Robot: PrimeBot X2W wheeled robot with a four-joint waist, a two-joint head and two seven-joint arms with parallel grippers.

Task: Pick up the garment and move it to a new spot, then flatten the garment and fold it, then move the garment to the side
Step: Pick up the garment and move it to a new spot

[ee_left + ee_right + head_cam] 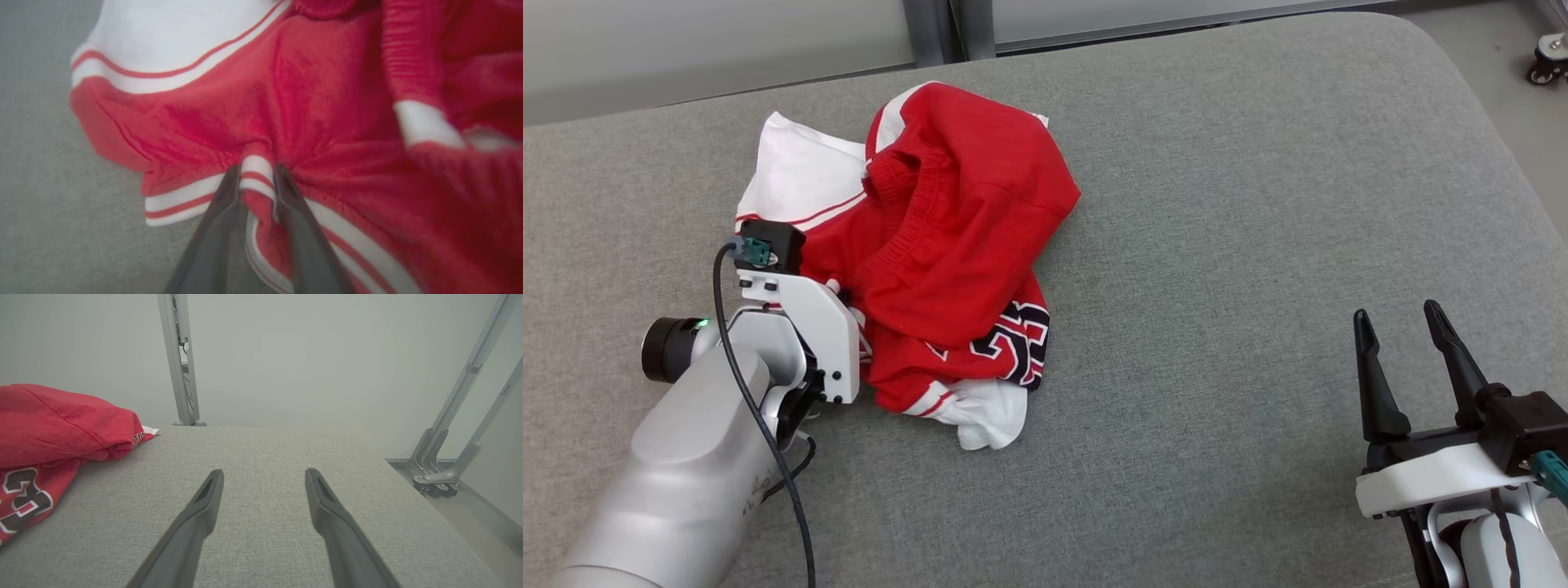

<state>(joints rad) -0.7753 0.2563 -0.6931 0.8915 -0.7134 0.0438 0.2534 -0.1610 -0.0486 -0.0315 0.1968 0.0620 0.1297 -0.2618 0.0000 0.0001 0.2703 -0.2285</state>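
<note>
left claw (258, 179): narrowed onto the garment (956, 245). A bunched fold of red cloth with a white-striped hem sits pinched between its two fingers (220, 228). Wrist view is slightly blurred.
left wrist housing (817, 327): white, covers the fingers in the head view. It sits against the heap's edge nearest the robot, on the left.
right claw (1396, 314): wide, nothing between the fingers, tips pointing away from the robot over bare surface (1217, 245). It doesn't touch the surface below.
garment, location: crumpled heap on the grey surface. It spreads ahead and to the right of the left claw, and lies well apart to the left of the right claw.
garment, look: mostly red, with white panels, thin red-and-white stripes, a ribbed red band and black numerals outlined in white. A white corner pokes out on the robot's side.
beyond right claw: grey metal post (179, 363) at the surface's far edge, castor foot (433, 486) on the floor to the right.
</note>
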